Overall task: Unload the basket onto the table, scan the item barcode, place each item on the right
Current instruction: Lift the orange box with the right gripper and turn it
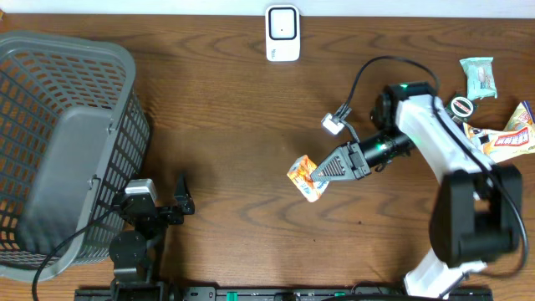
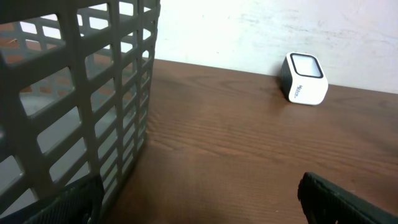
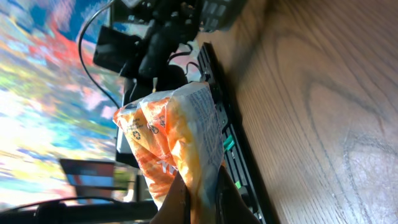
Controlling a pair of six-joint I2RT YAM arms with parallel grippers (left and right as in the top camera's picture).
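The grey plastic lattice basket (image 1: 134,142) is taking up the left end of the brown wooden bench (image 1: 251,125). The overhead view is showing most of it, standing upright on the bench, while the left wrist view is catching only one gridded wall close up.

The white and black right arm (image 1: 435,142) is reaching in from the right side, and only the overhead camera is showing its full length. The right claw (image 1: 316,176) is clamping shut on the orange and white crinkled snack packet (image 1: 303,177), holding it over the middle of the bench, slightly right of centre. The right wrist view is showing the packet's printed face and the two fingers pinching its lower edge, a detail too small to read from overhead.

The left claw (image 1: 184,201) is sitting just beside the basket's near corner with its jaws spread wide; in its own camera only the two dark fingertips are showing at the bottom corners.

A loose pile of other snack packets (image 1: 510,138) is lying at the right edge, visible from overhead only.

The white boxy barcode scanner with a dark window (image 1: 282,33) is standing at the far edge, well apart from the held packet.

The wood is showing dark, swirling grain. A pale plastered wall (image 2: 261,25) is rising behind the bench.
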